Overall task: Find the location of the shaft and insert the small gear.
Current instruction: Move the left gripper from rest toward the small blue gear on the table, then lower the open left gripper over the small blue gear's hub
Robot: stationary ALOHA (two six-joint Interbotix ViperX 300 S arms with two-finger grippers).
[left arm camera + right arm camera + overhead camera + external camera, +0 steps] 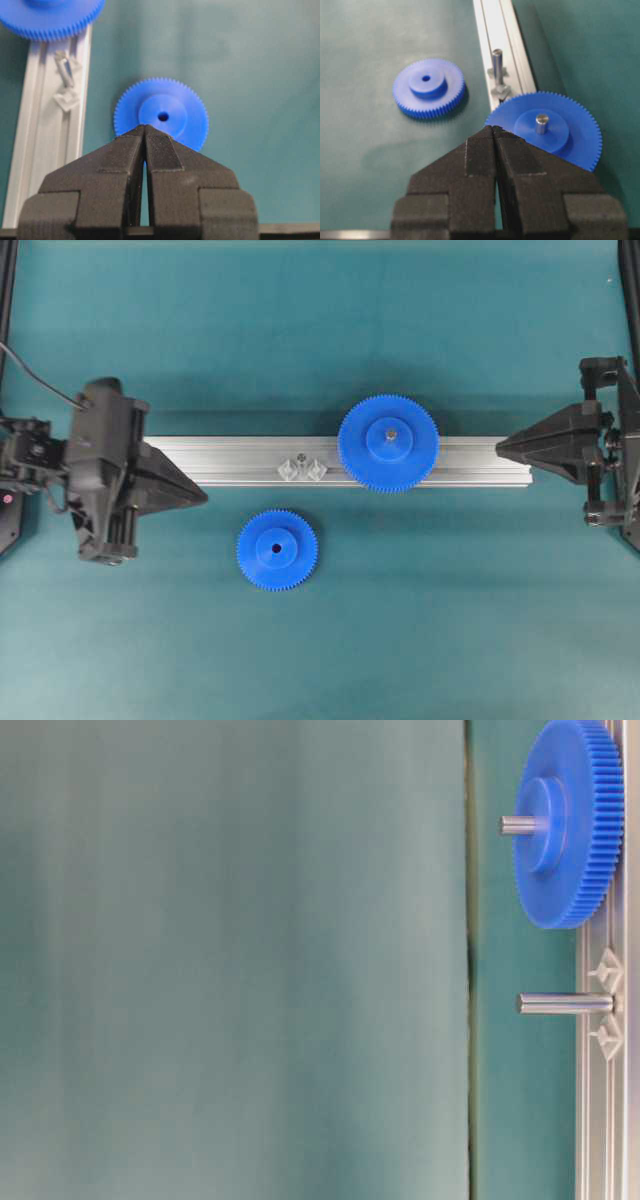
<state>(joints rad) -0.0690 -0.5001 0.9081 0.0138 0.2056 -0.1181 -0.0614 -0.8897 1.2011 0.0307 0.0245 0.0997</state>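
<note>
Left gripper (200, 498) sits at the left end of the aluminium rail (220, 462), fingers (160, 150) pressed together at the tips, holding nothing. Right gripper (502, 447) is at the opposite rail end, jaws likewise closed and empty.

Small gear (277, 549) lies flat on the teal mat (320, 340), hub up, centre hole visible. In the left wrist view it sits just ahead of the closed jaw tips, with the tips overlapping its near edge in frame; whether they touch it I can't tell. From the right gripper it's well ahead and off to the side, clear of the rail.

Shaft (301, 456) stands upright on the rail between two clear faceted mounts (316, 470), bare. It's ahead of the left jaws and off to their side, between the left gripper and the large gear (387, 442). In the right wrist view it's just beyond the large gear.

Large gear sits on the rail on its own grey pin (541, 122), directly ahead of the right jaw tips, close.

Surface: flat teal mat, uniform, covers the whole workspace. Black frame uprights (8, 290) at the overhead corners. The table-level view appears turned on its side; most of it is a blurred teal-grey field, with the rail, shaft and large gear at the right edge.
</note>
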